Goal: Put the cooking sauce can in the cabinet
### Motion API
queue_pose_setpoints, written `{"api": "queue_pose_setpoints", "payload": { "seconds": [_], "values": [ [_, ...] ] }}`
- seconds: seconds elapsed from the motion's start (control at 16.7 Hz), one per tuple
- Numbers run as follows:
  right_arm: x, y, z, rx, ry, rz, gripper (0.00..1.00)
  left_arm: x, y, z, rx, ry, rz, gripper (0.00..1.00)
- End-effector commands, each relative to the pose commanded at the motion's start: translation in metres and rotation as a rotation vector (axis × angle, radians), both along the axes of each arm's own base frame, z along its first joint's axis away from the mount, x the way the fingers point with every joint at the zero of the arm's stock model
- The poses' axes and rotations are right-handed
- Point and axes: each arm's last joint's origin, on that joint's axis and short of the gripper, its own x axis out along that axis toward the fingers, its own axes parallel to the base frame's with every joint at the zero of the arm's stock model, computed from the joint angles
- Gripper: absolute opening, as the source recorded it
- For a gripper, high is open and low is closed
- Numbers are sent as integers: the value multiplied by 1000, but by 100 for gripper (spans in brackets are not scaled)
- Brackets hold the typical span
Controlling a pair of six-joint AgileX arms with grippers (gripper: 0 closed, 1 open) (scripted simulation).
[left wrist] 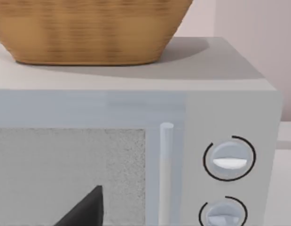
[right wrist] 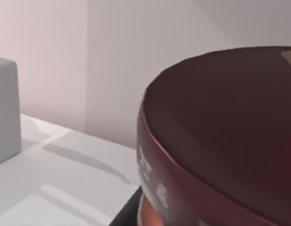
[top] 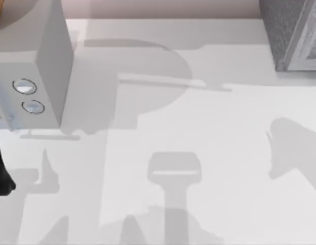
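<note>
while the cooking sauce can [right wrist: 220, 141] looms close in front of my right wrist camera, i see its dark brown round top and reddish rim, with pale marks on the side just under the rim. it sits above the white table [right wrist: 56, 188], with a pale wall behind it and the grey corner of the microwave [right wrist: 4, 113] off to one side, well apart from the can. a dark edge shows just below the can, but i cannot tell whether it is a finger, so i cannot tell if my right gripper is clenched on the can or released.

from above, the microwave [top: 45, 66] stands at the table's left rear, its two round knobs [top: 25, 87] facing the front. a grey textured cabinet [top: 295, 35] stands at the right rear, far across the table [top: 198, 127] from the microwave.

my left wrist camera faces the microwave door, its upright handle [left wrist: 166, 169] beside the knobs [left wrist: 229, 157]. a woven basket [left wrist: 89, 28] rests on top of the microwave. a dark finger [left wrist: 86, 209] of my left gripper shows before the door; i cannot tell whether those fingers are spread or closed.
</note>
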Motion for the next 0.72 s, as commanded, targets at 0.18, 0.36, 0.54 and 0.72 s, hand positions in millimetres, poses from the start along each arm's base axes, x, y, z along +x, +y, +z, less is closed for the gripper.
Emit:
{"api": "queue_pose_setpoints", "payload": {
  "seconds": [0.18,0.36,0.54,0.72],
  "values": [
    [-24,-11,-37,45,-7,-209,0,0,0,0,0,0,0,100],
    [-31,-17,-69,73,11,-364,0,0,0,0,0,0,0,100],
    [-32,-20,-85,82,25,-431,0,0,0,0,0,0,0,100],
    [-32,-20,-85,82,25,-431,0,0,0,0,0,0,0,100]
  ]
}}
